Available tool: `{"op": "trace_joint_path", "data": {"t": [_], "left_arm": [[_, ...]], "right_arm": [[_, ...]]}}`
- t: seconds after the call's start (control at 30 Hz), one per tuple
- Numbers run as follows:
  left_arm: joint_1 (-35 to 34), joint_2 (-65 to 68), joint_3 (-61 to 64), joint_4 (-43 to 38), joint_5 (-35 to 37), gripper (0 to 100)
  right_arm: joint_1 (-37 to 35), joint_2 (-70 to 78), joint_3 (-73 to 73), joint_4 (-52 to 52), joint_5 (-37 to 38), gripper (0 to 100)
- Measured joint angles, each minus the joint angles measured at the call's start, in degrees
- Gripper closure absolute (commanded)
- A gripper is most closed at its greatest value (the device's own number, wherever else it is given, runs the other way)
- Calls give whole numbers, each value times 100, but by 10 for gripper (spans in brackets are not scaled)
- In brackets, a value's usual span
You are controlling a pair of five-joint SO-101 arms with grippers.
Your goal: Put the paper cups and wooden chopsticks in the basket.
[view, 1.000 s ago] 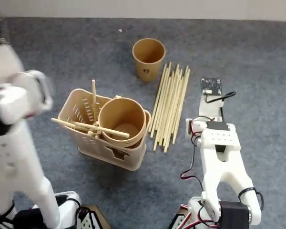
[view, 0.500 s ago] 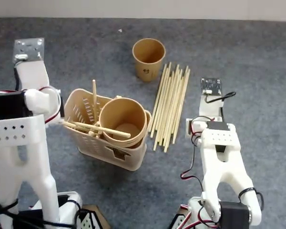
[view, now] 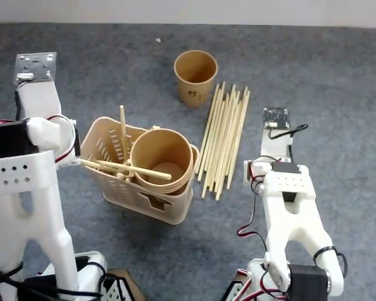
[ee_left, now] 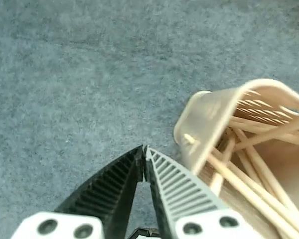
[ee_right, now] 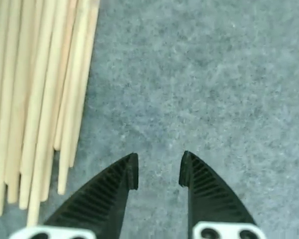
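A cream basket (view: 106, 147) sits mid-table holding stacked paper cups (view: 161, 160) and several chopsticks (view: 122, 168). One paper cup (view: 195, 76) stands upright behind it. A row of wooden chopsticks (view: 224, 138) lies to the basket's right. My left gripper (ee_left: 144, 151) is shut and empty, hovering over carpet just beside the basket's corner (ee_left: 204, 119). My right gripper (ee_right: 158, 172) is open with nothing between its fingers, above bare carpet right of the loose chopsticks (ee_right: 37, 94).
The left arm (view: 25, 169) stands left of the basket and the right arm (view: 291, 200) right of the chopstick row. Grey carpet (view: 326, 81) covers the table. Cables and arm bases sit along the front edge.
The left arm came down from higher up and has settled upright beside the basket. The right arm, cups and chopsticks stayed put.
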Motion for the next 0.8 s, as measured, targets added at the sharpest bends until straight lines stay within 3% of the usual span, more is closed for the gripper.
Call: {"op": "trace_joint_path", "data": {"t": [0.13, 0.23, 0.4, 0.6, 0.73, 0.8], "left_arm": [[-510, 0, 193, -440, -35, 961], [-774, 0, 738, -1213, -35, 951], [-1037, 35, 1829, -2646, -334, 851], [-1257, 1073, 1943, -3402, -396, 832], [-1248, 2224, 1178, -3429, -299, 832], [-1257, 2796, 633, -3429, -202, 832]], "right_arm": [[-352, 9, 9, 668, -26, 850], [-659, 9, 9, 721, -202, 850], [-844, -712, 97, 580, -519, 850], [-1785, -3218, 1160, 422, -598, 850], [-2514, -5380, 2303, 290, -229, 850], [-2505, -6321, 2787, 440, -105, 850]]}}
